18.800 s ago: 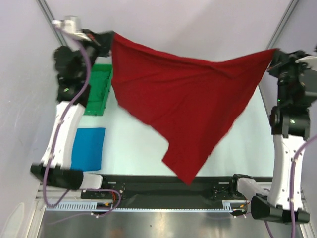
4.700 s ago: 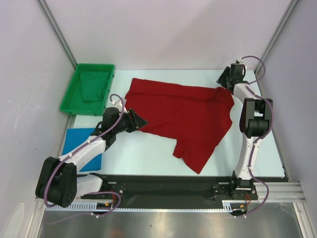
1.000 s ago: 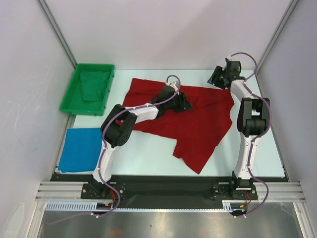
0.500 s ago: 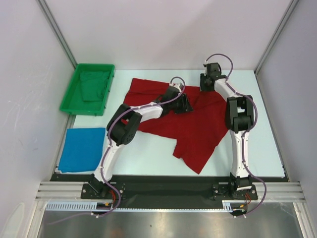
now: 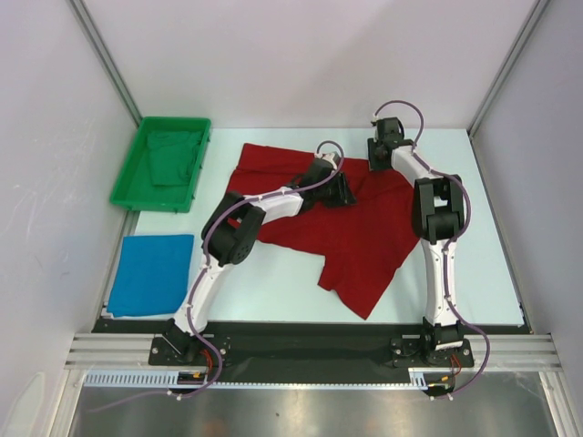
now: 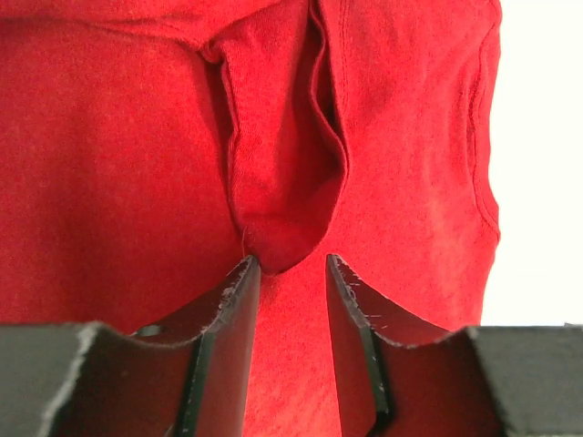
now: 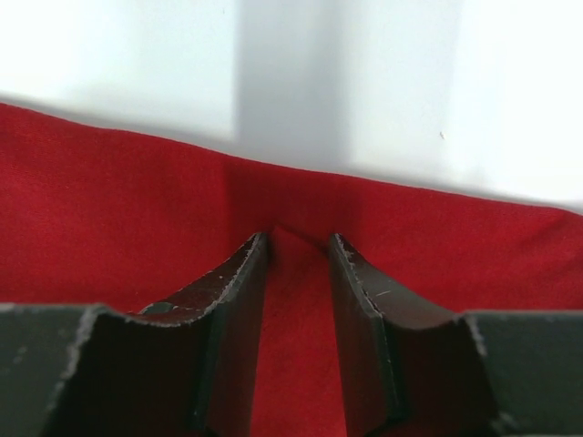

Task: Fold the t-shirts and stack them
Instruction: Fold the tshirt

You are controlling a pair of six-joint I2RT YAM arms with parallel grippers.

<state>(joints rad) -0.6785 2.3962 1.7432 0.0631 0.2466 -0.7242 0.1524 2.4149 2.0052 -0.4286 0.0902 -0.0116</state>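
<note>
red t-shirt point(image 6: 118, 164) cropped, backdrop point(image 7: 291, 73) blurred

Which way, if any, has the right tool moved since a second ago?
Yes: the right tool moved left along the red t-shirt's far edge, toward the green tray.

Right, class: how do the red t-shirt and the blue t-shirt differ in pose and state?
The red t-shirt lies spread and rumpled midway across the table; the blue t-shirt is folded into a rectangle at near left. Red covers far more surface than blue. The left tool and right tool are at the red one, neither at the blue. Both are plain.
</note>
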